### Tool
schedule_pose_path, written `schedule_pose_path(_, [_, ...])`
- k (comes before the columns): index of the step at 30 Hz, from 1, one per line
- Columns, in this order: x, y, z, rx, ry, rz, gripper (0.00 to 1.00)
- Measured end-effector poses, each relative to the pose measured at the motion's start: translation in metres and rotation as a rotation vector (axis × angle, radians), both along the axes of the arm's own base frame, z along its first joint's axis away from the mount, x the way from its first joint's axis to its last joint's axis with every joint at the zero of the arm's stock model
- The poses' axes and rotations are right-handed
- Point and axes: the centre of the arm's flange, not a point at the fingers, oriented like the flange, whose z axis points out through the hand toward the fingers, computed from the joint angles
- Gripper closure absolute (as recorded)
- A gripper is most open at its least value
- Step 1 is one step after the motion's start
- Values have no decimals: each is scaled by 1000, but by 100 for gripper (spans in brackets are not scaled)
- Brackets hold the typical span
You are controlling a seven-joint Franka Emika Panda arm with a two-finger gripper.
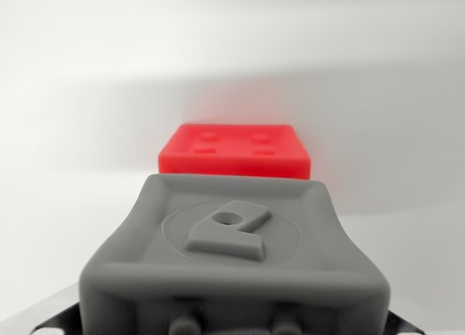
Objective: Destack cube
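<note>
Item: red cube (234,152) beyond gripper (234,277); jaw state we cannot tell. Risk: we nudge the cube aside, approaching blind.

Red cube (234,152): smooth plastic, slight sheen, 4 moulded studs on top. Grey block: matt, rubbery, smooth. White surface (73,131): matt.

The cube (234,152) is a bright, saturated red, uniform across its top and front face, and its top carries a pattern of four small raised rectangular studs in the same red. A faint pink-red glow tints the white surface (73,95) just around it. The block in the foreground is matte mid-grey all over, embossed with a circular ring and a raised angular emblem with a round hole.
</note>
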Motion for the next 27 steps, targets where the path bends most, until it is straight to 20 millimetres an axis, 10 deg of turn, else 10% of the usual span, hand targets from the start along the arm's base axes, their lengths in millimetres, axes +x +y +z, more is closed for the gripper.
schedule_pose_path(27, [0,0,67,4,-2,0,100])
